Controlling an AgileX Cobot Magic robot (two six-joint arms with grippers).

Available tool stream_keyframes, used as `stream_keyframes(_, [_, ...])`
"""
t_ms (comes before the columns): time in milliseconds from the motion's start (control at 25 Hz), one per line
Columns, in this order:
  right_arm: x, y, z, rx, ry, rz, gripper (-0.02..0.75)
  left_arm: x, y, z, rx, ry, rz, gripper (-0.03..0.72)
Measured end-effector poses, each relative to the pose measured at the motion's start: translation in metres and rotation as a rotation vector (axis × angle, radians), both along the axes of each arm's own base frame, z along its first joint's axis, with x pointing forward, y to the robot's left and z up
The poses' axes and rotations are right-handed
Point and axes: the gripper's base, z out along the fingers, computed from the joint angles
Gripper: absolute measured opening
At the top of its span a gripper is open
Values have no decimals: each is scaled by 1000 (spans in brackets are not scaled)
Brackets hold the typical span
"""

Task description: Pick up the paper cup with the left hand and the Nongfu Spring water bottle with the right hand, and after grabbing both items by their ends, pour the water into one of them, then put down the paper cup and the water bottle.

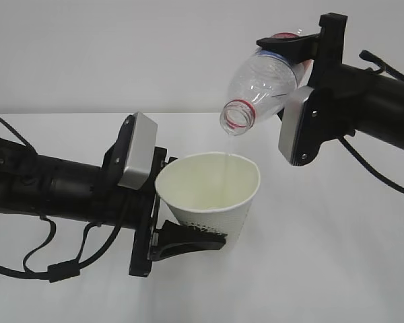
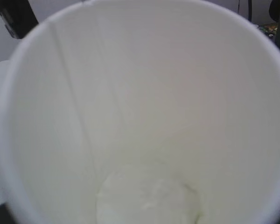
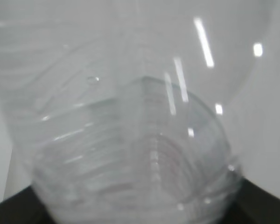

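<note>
The paper cup (image 1: 214, 192), white with dark green print near its base, is held above the table, tilted with its mouth up and slightly to the left. My left gripper (image 1: 194, 234) is shut on its lower end. The Nongfu Spring water bottle (image 1: 266, 81) is tipped with its open, red-ringed mouth down over the cup. My right gripper (image 1: 293, 64) is shut on its base end. A thin stream of water (image 1: 226, 168) falls into the cup. The left wrist view is filled by the cup's cream inside (image 2: 144, 93), with a little water (image 2: 149, 198) at the bottom. The clear ribbed bottle (image 3: 130, 140) fills the right wrist view.
The white table (image 1: 337, 256) lies below both arms, with a plain pale wall behind it. The left arm's loose cables (image 1: 47, 249) hang close to the tabletop at the left.
</note>
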Motion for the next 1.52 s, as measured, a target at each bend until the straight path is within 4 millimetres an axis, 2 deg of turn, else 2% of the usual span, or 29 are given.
stream_keyframes(1520, [0,0,0,4,-1,1,482,3,1,-2,20,1,36,501])
